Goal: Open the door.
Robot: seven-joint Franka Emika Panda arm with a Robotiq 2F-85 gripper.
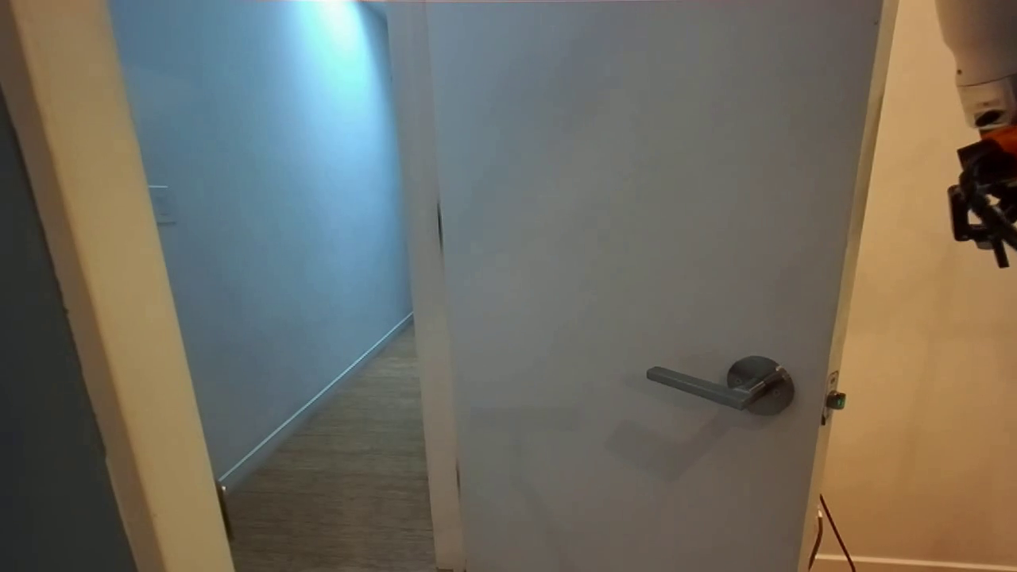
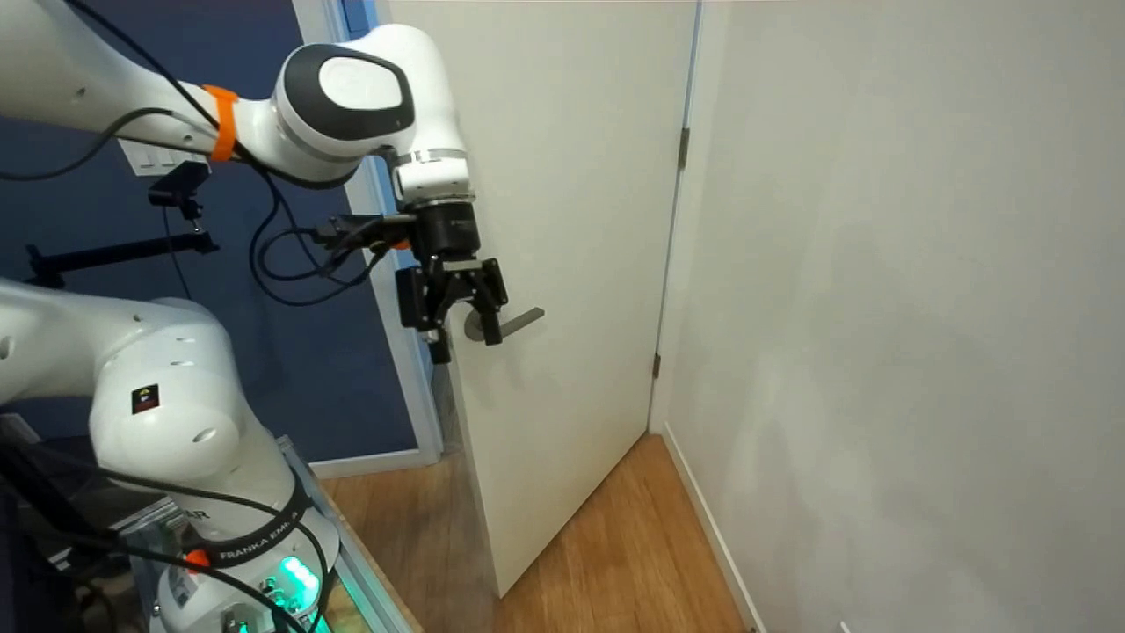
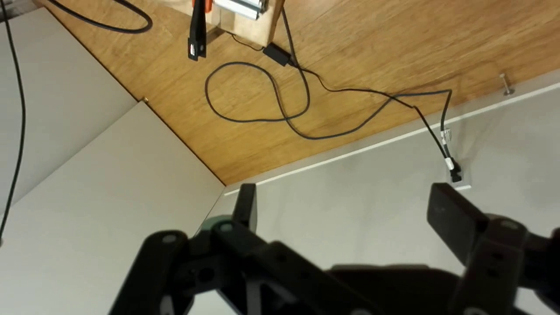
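The tall white door [image 1: 604, 206] stands open at an angle. In an exterior view its latch edge faces right and its silver lever handle [image 1: 707, 389] is fully seen. In an exterior view the door [image 2: 571, 220] shows its other face, with the lever handle [image 2: 525, 322] partly hidden behind a gripper finger. My gripper [image 2: 466, 347] hangs fingers down in front of that face. In an exterior view my gripper [image 1: 985, 230] is apart from the latch edge, above handle height. In the wrist view my gripper [image 3: 343, 197] is open with nothing between its fingers. No handle shows there.
A hallway [image 1: 318, 445] shows through the doorway, beside the door frame [image 1: 151, 318]. A white wall [image 2: 879, 264] stands right of the hinges. Handleless white panels [image 3: 122, 183], a wall outlet [image 3: 462, 187] and loose cables [image 3: 245, 120] on the floor show in the wrist view.
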